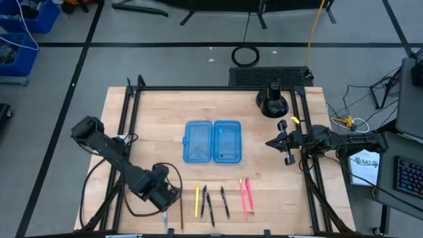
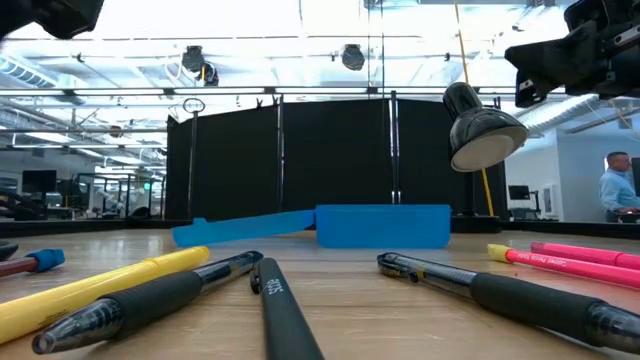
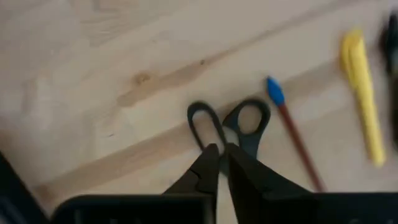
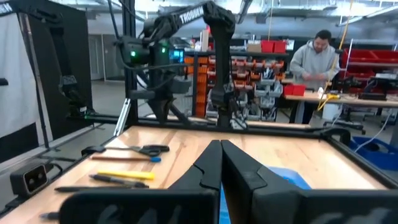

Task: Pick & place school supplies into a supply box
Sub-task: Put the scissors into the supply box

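The scissors (image 3: 229,124) have dark looped handles and lie flat near the table's near-left corner, beside a reddish stick with a blue tip (image 3: 292,127). My left gripper (image 3: 219,152) is slightly open and hovers well above the scissors' handles without touching them; it also shows in the high view (image 1: 170,195). The yellow pencil (image 1: 197,201), black pens (image 1: 211,206) and pink pens (image 1: 246,196) lie in a row along the near edge. The blue supply box (image 1: 213,141) lies open at the table's centre. My right gripper (image 1: 271,142) waits, shut, to the right of the box.
A black round stand (image 1: 273,100) sits at the far right of the table. A black frame (image 1: 132,119) runs along the table's left, far and right sides. A person (image 4: 314,65) stands in the room beyond the table.
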Tool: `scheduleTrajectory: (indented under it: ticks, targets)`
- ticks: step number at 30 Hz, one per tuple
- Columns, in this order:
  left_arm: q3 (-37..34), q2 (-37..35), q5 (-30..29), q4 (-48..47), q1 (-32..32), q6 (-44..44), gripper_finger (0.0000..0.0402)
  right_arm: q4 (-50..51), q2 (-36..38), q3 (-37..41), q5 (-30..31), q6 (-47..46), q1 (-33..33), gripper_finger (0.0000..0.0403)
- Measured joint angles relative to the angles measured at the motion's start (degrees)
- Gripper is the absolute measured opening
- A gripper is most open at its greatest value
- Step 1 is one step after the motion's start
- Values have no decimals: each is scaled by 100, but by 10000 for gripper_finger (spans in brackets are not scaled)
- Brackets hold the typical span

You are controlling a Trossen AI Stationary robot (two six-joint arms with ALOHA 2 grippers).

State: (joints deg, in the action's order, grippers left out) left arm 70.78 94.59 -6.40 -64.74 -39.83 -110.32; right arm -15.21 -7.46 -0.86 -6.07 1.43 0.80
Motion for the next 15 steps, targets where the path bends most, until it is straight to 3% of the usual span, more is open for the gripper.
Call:
scheduleTrajectory:
  ticks: [5, 15]
  targets:
    - [0, 162, -291, 278, 15, -559, 110, -118, 0, 0, 0, 3, 0, 0]
    - [-7, 726, 520, 1059, 283, -683, 204, -126, 0, 0, 0, 15, 0, 0]
